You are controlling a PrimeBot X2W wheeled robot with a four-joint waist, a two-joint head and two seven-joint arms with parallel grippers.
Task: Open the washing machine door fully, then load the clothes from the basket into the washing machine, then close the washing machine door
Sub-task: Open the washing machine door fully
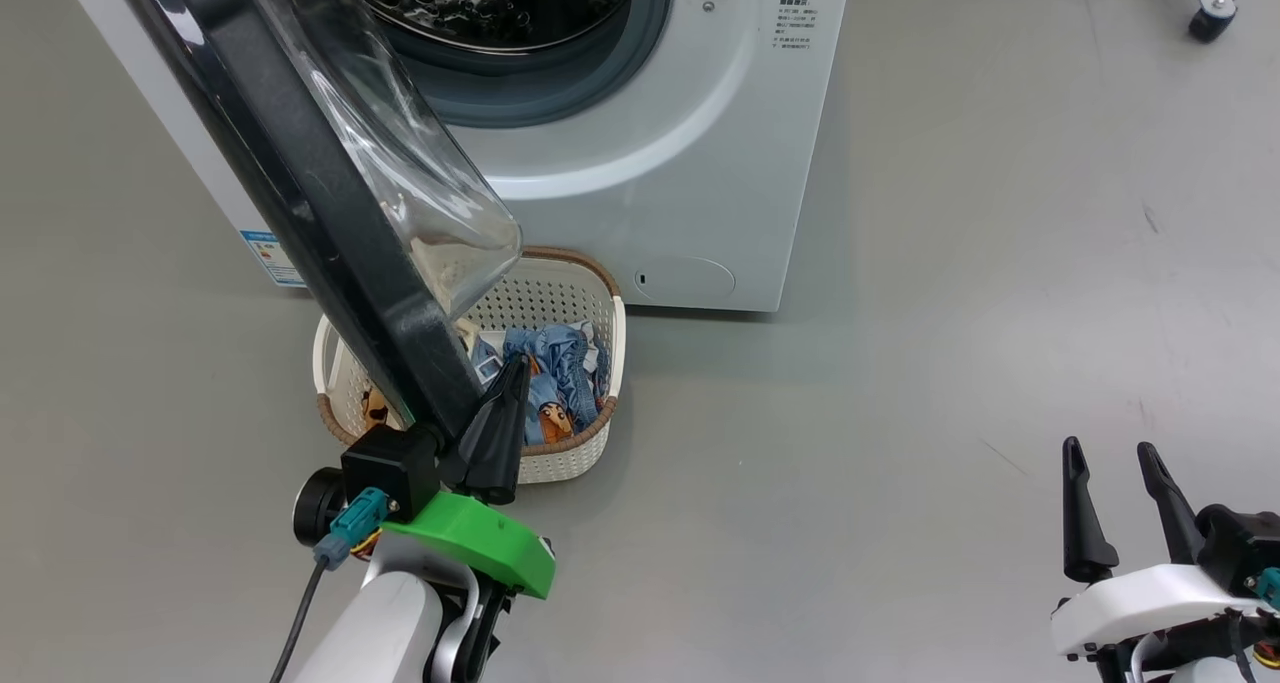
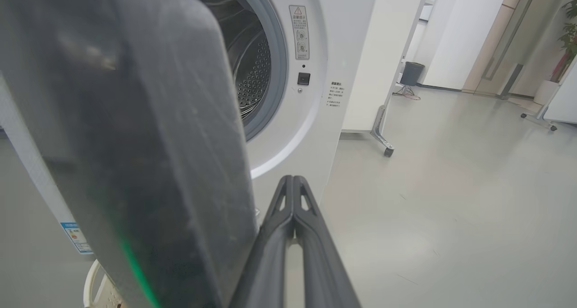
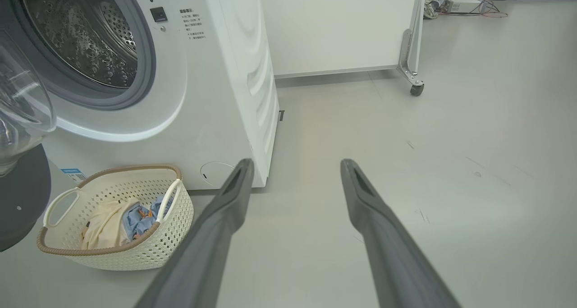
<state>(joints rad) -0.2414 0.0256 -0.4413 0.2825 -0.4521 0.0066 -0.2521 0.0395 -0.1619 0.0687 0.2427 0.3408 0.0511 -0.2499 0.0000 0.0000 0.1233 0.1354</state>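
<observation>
Left gripper (image 1: pixel 515 373) pinched closed, empty, beside the glossy black-rimmed washing machine door (image 1: pixel 300 183) — right gripper (image 1: pixel 1110 448) splayed, empty.

The door (image 1: pixel 330 223) stands swung out from the washer (image 1: pixel 650 163), over the left side of the basket (image 1: pixel 560 293), which sits on the floor (image 1: pixel 950 363) just before the washer, clothes (image 1: pixel 550 373) in it. The left gripper (image 1: pixel 520 365) is just beside the door's near edge, above the basket; the right gripper (image 1: pixel 1110 448) is well apart to the right.
</observation>
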